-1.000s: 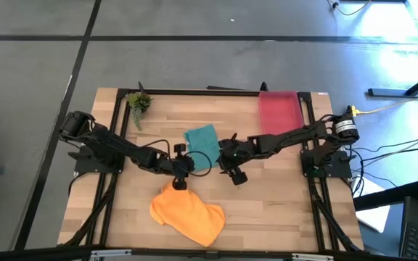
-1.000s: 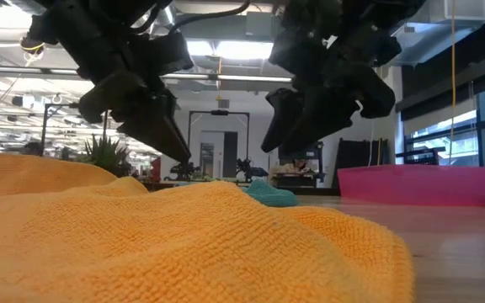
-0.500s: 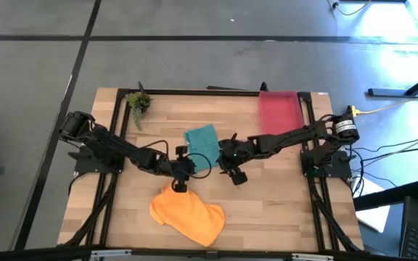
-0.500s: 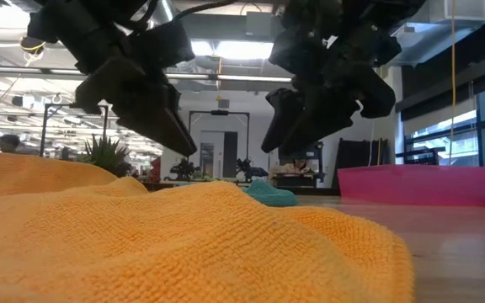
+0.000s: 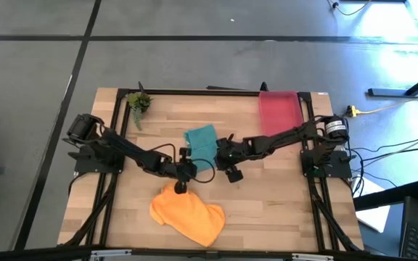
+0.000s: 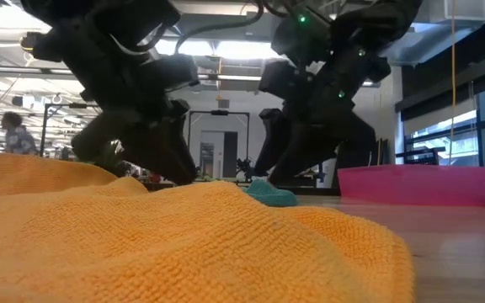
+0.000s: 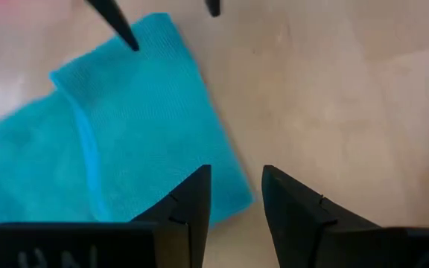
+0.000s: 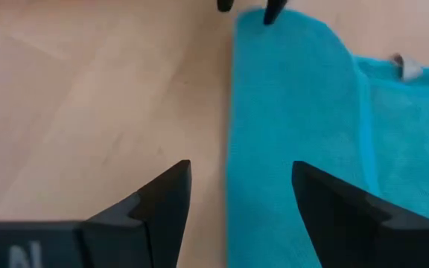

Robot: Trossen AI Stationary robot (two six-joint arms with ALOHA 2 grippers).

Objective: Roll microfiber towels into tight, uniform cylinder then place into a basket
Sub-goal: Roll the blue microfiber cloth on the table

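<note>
Flanking the teal towel [image 5: 202, 139], both pincers gape empty; orange towel [image 5: 187, 214] lies nearby.

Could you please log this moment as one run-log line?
left hand: open, at flat teal microfiber towel edge | right hand: open, at its edge | orange microfiber towel: unrolled | red-pink rectangular basket: empty

The orange towel [image 6: 183, 244] is soft cloth with a coarse, nubbly weave. The teal towel [image 7: 140, 126] is finer, matt cloth. The surface [image 5: 267, 203] is pale, smooth wood planking. The basket [image 6: 411, 185] looks like smooth pink plastic.
</note>
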